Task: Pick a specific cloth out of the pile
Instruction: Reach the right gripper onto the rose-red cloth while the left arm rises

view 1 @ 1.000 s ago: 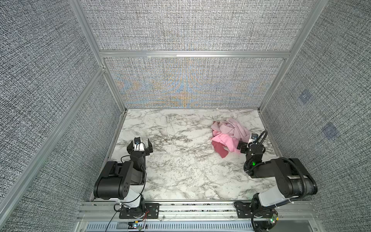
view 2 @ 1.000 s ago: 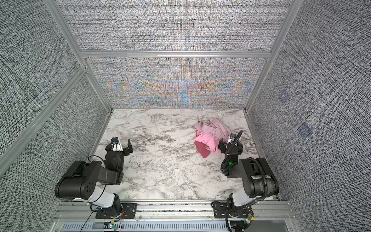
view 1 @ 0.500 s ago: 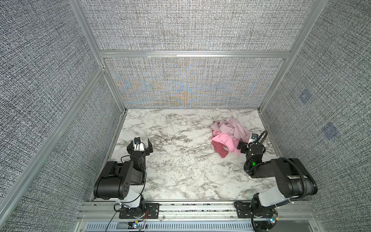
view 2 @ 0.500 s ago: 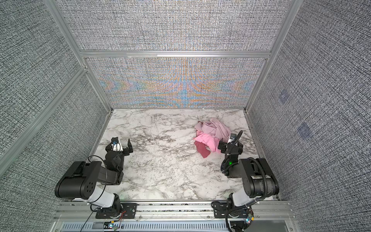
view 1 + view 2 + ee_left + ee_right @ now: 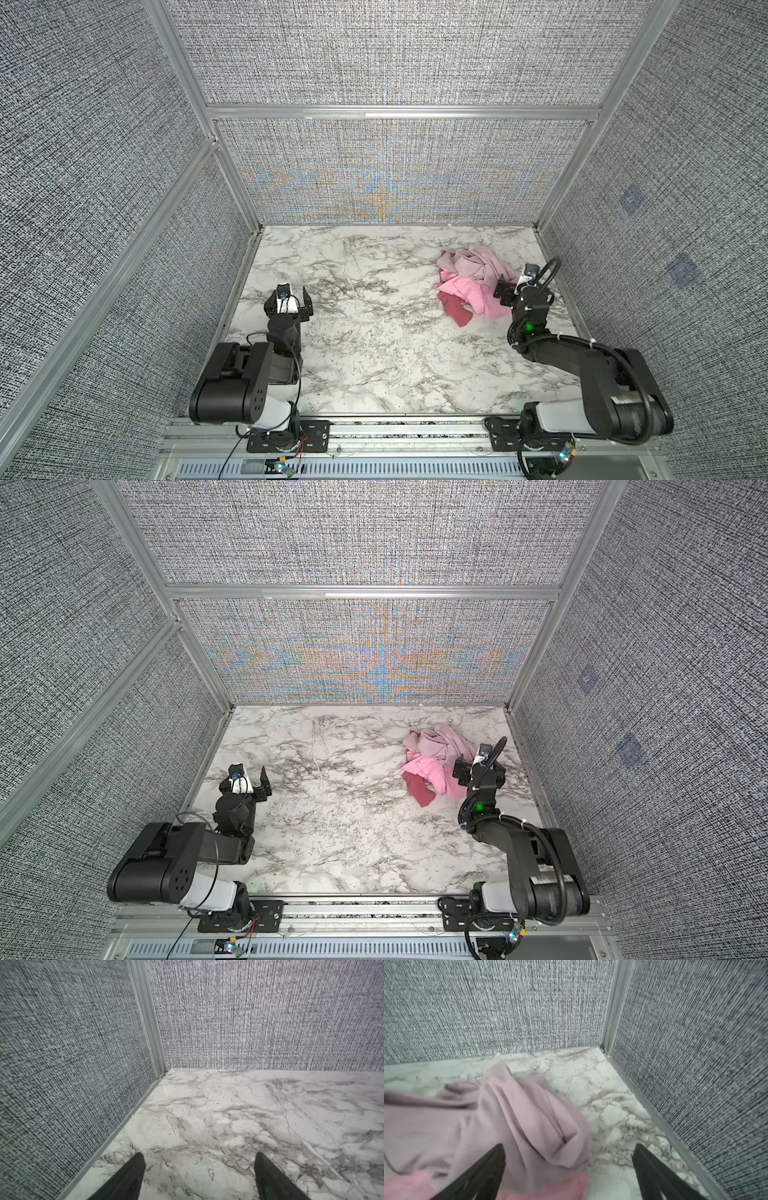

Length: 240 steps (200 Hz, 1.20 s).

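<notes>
Both top views show a marble tabletop (image 5: 374, 353) boxed in by grey woven walls (image 5: 395, 166), with the pile (image 5: 478, 270) of pale and bubblegum-pink fabric as the landmark for everything else. Poking out from under the pile's near edge, on the side away from the right-hand wall, lies the cloth (image 5: 456, 312), a darker rose-red piece flat on the marble; only part of it shows, the rest being covered by the lighter pink layers, and the same corner appears at (image 5: 420, 794). Right beside the pile, on its wall side, sits the right gripper (image 5: 513, 286), its jaws spread wide and grasping nothing; whether its inner finger actually touches the fabric cannot be told from above. From the right wrist view that gripper (image 5: 569, 1149) has one fingertip (image 5: 496, 1153) over the mauve folds of the pile (image 5: 508, 1122) and the other over bare marble, the gap between them empty. Well apart from the pile, across the tabletop near the opposite wall, the left gripper (image 5: 289, 296) is also released, holding nothing. Its wrist view confirms this: the left gripper (image 5: 199, 1156) has two dark fingertips (image 5: 138, 1159) parted over plain marble (image 5: 207, 1115), close to an aluminium corner post (image 5: 149, 1022).
</notes>
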Each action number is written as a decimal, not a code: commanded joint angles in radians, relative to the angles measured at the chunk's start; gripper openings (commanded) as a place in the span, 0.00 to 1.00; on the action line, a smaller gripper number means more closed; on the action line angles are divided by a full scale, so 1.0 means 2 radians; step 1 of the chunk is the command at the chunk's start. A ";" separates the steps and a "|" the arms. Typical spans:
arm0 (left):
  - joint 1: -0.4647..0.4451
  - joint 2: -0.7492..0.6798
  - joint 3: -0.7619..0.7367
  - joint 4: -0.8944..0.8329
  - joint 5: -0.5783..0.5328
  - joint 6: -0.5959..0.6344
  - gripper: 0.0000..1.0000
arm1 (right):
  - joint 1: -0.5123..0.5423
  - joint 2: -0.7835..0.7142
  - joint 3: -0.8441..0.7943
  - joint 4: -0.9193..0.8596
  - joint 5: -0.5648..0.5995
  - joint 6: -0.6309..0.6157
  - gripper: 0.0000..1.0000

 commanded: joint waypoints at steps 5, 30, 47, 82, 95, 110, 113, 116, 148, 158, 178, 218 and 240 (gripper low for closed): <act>-0.004 -0.103 0.043 -0.149 -0.020 -0.018 0.75 | 0.029 -0.043 0.062 -0.187 0.026 0.017 0.95; -0.012 -0.165 0.113 -0.294 0.015 -0.087 0.70 | 0.085 -0.051 0.116 -0.294 0.017 0.034 0.90; -0.027 -0.169 0.151 -0.370 0.026 -0.116 0.67 | 0.143 -0.031 0.148 -0.356 0.023 0.042 0.87; -0.062 -0.147 0.195 -0.472 0.028 -0.158 0.65 | 0.201 0.034 0.204 -0.462 -0.017 0.116 0.67; -0.072 -0.137 0.208 -0.494 0.034 -0.167 0.64 | 0.209 0.056 0.212 -0.476 -0.036 0.132 0.59; -0.083 -0.128 0.216 -0.506 0.041 -0.165 0.64 | 0.218 0.075 0.212 -0.480 -0.047 0.140 0.55; -0.084 -0.127 0.217 -0.506 0.042 -0.164 0.64 | 0.220 0.078 0.212 -0.479 -0.047 0.143 0.55; -0.086 -0.125 0.218 -0.507 0.043 -0.163 0.64 | 0.222 0.080 0.211 -0.479 -0.047 0.144 0.55; -0.090 -0.120 0.221 -0.509 0.049 -0.163 0.64 | 0.228 0.101 0.205 -0.482 -0.052 0.164 0.52; -0.091 -0.119 0.219 -0.504 0.049 -0.162 0.64 | 0.228 0.108 0.202 -0.482 -0.052 0.169 0.51; -0.090 -0.116 0.217 -0.497 0.052 -0.161 0.64 | 0.229 0.123 0.202 -0.481 -0.054 0.176 0.50; -0.090 -0.109 0.218 -0.500 0.057 -0.163 0.64 | 0.229 0.152 0.211 -0.476 -0.046 0.177 0.50; -0.090 -0.112 0.217 -0.498 0.057 -0.162 0.64 | 0.229 0.168 0.220 -0.473 -0.034 0.174 0.46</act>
